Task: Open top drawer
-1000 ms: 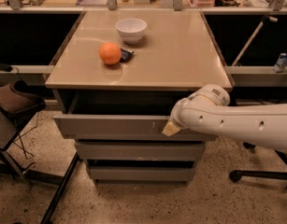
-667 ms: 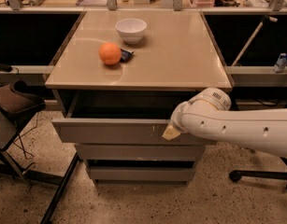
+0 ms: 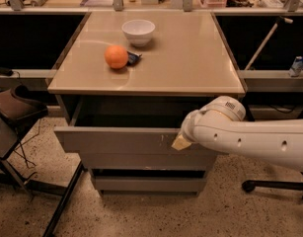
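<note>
Far L: brown chair seat (image 3: 15, 107) on black legs, near the cabinet's L side and apart from the drawer front. Next, the cabinet w/ tan top (image 3: 190, 63). On the top, L of centre, sits an orange (image 3: 116, 57), w/ a small dark packet (image 3: 133, 58) touching its R side. A white bowl (image 3: 138, 31) sits just beyond them, farther back.

Under the top, the top drawer (image 3: 116, 139) stands part open. Its grey front juts toward the near side, w/ a dark gap behind it. Small white scuffs show R of centre on the panel.

Just R of those scuffs is the gripper (image 3: 180, 142), its tan tip against the panel's R end near the upper edge. The wrist covers the rest, so I cannot tell whether the claw is spread or closed. The white arm (image 3: 249, 137) runs off to the R edge.

Below the drawer are two narrower grey fronts (image 3: 141, 161).

R side: a white rod (image 3: 264, 41) leans in the dark bay. A blue-white can (image 3: 299, 65) stands on the ledge, print too small to read. A black chair base (image 3: 274, 185) is on the floor under the arm.
</note>
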{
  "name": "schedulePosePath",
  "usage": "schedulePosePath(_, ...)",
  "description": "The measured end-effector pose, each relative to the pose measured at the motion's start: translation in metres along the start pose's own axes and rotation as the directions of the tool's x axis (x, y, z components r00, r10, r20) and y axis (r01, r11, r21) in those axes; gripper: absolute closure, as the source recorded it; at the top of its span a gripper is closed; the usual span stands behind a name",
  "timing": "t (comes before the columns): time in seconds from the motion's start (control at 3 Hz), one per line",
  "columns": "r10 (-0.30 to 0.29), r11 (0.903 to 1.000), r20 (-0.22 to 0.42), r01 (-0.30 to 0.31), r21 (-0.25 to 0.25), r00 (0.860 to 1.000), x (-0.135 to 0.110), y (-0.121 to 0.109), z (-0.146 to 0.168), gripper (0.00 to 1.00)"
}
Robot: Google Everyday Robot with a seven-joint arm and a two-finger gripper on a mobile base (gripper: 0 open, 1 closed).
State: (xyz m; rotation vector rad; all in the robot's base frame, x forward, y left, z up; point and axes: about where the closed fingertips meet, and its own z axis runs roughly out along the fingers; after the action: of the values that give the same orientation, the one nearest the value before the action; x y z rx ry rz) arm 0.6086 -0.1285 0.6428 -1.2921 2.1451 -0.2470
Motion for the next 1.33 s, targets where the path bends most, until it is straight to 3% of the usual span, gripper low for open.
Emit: schedulePosePath(1.33, -0.007, 1.0000, 0.027, 0.007, 0.001, 1.000, 0.011, 0.022, -0.019, 1.00)
